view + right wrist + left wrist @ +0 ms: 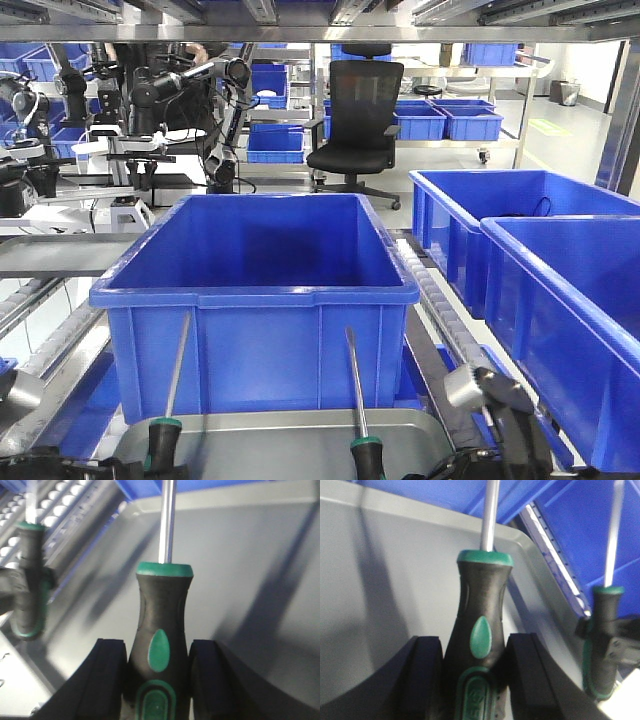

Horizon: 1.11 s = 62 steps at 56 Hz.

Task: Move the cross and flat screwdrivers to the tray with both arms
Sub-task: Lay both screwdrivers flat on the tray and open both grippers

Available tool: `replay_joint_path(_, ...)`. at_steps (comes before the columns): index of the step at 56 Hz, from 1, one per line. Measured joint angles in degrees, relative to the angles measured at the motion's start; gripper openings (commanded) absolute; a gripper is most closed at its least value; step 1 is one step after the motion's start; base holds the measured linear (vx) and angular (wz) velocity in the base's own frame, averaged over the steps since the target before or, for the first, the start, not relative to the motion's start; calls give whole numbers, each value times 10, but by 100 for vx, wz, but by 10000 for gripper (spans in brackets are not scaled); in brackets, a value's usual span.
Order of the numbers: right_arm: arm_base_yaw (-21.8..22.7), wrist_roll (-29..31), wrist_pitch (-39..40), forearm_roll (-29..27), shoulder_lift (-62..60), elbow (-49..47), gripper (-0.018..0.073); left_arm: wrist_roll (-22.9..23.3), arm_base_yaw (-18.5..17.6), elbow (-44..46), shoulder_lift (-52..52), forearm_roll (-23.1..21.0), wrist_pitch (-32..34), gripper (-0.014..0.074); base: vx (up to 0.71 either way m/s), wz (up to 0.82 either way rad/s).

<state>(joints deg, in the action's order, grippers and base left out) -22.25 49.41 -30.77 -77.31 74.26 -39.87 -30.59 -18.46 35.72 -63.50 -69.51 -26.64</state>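
Two alike screwdrivers with black-and-green handles are held over the grey tray (300,428). My left gripper (475,675) is shut on the handle of one screwdriver (482,625). Its silver shaft points away toward the blue crate. My right gripper (157,675) is shut on the other screwdriver (162,620) in the same way. In the front view the left screwdriver (165,430) and the right screwdriver (362,440) stand side by side. Each wrist view shows the other arm's screwdriver off to the side (602,640) (30,585). The tips are too small in view, so cross and flat cannot be told apart.
A deep blue crate (255,300) stands right behind the tray, and both shafts reach up in front of its wall. Two more blue crates (530,260) sit at the right. Roller rails (440,300) run along both sides. A black chair (360,120) stands far back.
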Motion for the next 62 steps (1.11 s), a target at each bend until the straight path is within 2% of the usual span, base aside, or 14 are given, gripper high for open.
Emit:
replay_joint_path(8, 0, 0, 11, -6, 13, 0, 11, 0, -1, -1, 0, -2, -1, 12, 0, 0)
replay_joint_path(17, 0, 0, 18, -8, 14, 0, 112, 0, -1, -4, 0, -2, -4, 93, 0, 0)
replay_joint_path(22, 0, 0, 18, -8, 14, 0, 200, 0, -1, -5, 0, -2, -4, 184, 0, 0)
replay_joint_path(36, 0, 3, 19, -8, 14, 0, 515, 0, -1, -5, 0, -2, -4, 517, 0, 0)
replay_joint_path(44, 0, 7, 20, -12, 14, -1, 587, -2, -1, -5, 0, -2, -3, 611, 0, 0)
replay_joint_path(51, 0, 9, 19, -12, 14, -1, 582, -2, -1, -5, 0, -2, -3, 601, 0, 0)
replay_joint_path(56, 0, 10, 12, -12, 14, -2, 529, -8, -1, -5, 1, -2, -5, 526, 0, 0)
replay_joint_path(60, 0, 11, 7, -12, 10, -2, 407, -23, -1, -5, 6, -2, -17, 418, 0, 0)
replay_joint_path(62, 0, 11, 5, -11, 4, -2, 307, -29, -1, -5, 10, -2, -25, 345, 0, 0)
